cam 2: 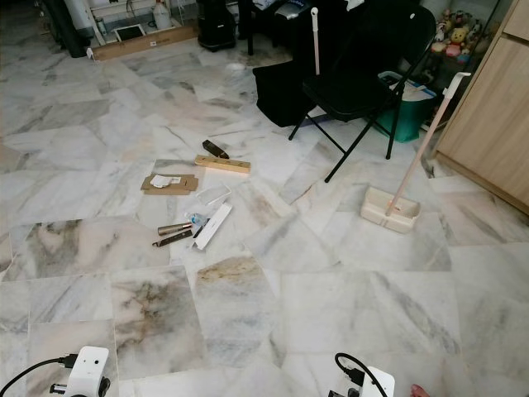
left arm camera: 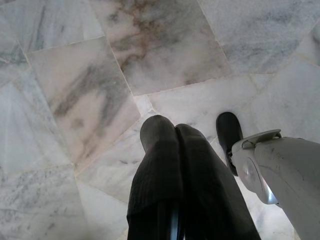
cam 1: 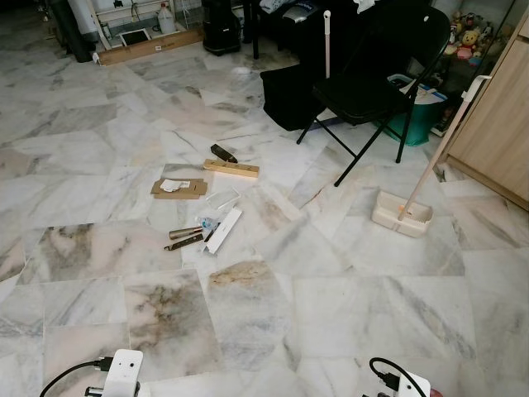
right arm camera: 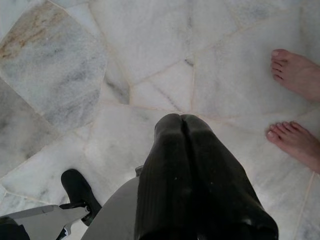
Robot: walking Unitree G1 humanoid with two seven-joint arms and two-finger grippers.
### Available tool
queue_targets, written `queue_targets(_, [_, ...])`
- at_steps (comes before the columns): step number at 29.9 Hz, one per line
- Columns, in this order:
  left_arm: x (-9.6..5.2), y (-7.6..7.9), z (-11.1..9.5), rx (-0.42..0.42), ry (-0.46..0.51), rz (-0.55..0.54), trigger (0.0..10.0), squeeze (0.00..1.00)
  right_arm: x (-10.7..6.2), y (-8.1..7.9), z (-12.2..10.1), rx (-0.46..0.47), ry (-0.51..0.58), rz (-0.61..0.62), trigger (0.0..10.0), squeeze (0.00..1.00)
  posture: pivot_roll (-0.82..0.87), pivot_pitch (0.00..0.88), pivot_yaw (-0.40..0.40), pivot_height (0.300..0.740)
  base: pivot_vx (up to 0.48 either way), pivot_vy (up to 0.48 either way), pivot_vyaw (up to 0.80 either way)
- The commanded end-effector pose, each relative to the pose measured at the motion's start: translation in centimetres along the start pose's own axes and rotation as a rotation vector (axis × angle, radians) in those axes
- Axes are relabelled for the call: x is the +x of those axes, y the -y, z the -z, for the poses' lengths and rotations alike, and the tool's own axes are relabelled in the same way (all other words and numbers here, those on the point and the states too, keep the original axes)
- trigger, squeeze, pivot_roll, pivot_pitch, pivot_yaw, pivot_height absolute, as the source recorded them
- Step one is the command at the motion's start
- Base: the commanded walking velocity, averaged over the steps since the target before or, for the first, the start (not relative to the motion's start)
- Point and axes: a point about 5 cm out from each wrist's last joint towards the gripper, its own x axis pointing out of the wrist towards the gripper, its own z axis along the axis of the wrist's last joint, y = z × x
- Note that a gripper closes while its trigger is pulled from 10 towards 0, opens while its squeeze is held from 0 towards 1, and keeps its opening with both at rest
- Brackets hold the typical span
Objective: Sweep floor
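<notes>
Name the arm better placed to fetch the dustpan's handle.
Right. The dustpan stands on the robot's right, its long handle leaning up toward the cabinet. Both the right gripper and left gripper hang shut and empty over the floor.

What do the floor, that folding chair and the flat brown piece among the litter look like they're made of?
Floor: polished marble-look tiles, going by the grey and brown veining and the soft sheen.
Folding chair: thin black tube legs, probably painted metal; seat material unclear.
Flat brown piece: seemingly cardboard, matte tan with cut edges.

Both tools closed, hanging down.
</notes>
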Motion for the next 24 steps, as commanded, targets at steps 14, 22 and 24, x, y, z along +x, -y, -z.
queue_targets(14, [-0.1, 2.9, 1.4, -0.077, -0.064, 0.077, 10.0, 0.0, 0.5, -0.8, -1.4, -0.047, 0.022, -0.047, 10.0, 0.0, -0.02, 0.13, -0.039, 0.74, 0.0, 0.0, 0.0])
queue_targets(22, [-0.1, 2.9, 1.4, -0.079, -0.064, 0.077, 10.0, 0.0, 0.5, -0.8, -1.5, -0.05, 0.022, -0.048, 10.0, 0.0, -0.01, 0.134, -0.04, 0.74, 0.0, 0.0, 0.0])
queue_targets(24, [-0.1, 2.9, 1.4, -0.079, -0.064, 0.077, 10.0, 0.0, 0.5, -0.8, -1.5, -0.05, 0.021, -0.048, 10.0, 0.0, -0.01, 0.134, -0.04, 0.74, 0.0, 0.0, 0.0])
